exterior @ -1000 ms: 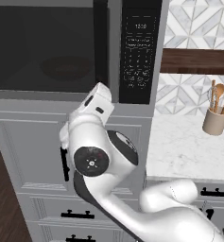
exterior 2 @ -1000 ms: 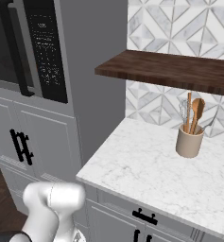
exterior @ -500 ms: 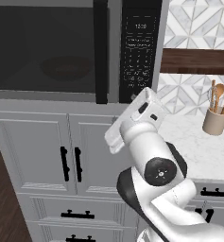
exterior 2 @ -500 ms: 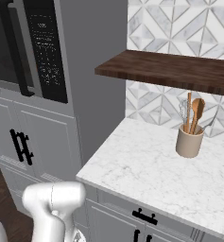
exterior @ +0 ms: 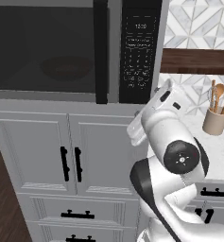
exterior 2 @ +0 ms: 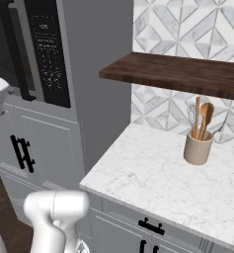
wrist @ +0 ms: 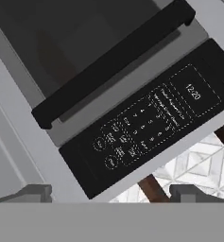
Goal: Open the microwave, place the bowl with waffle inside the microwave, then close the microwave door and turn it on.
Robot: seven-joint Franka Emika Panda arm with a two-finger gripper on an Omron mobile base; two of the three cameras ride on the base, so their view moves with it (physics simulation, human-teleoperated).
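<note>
**Door shut, hand below the control panel**

I see the microwave door (exterior: 45, 47) closed, its black bar handle (exterior: 101, 52) upright beside the control panel (exterior: 141, 49). Through the tinted window the bowl (exterior: 66, 67) shows dimly inside the microwave (exterior: 114, 97); I cannot make out the waffle. My hand (wrist: 111, 191) points up at the panel from below, its fingertips (wrist: 34, 193) well apart with nothing between them. To the right, a utensil cup (exterior 2: 198, 147) stands on the marble worktop (exterior 2: 153, 178) under a dark wooden shelf (exterior 2: 177, 71).
</note>
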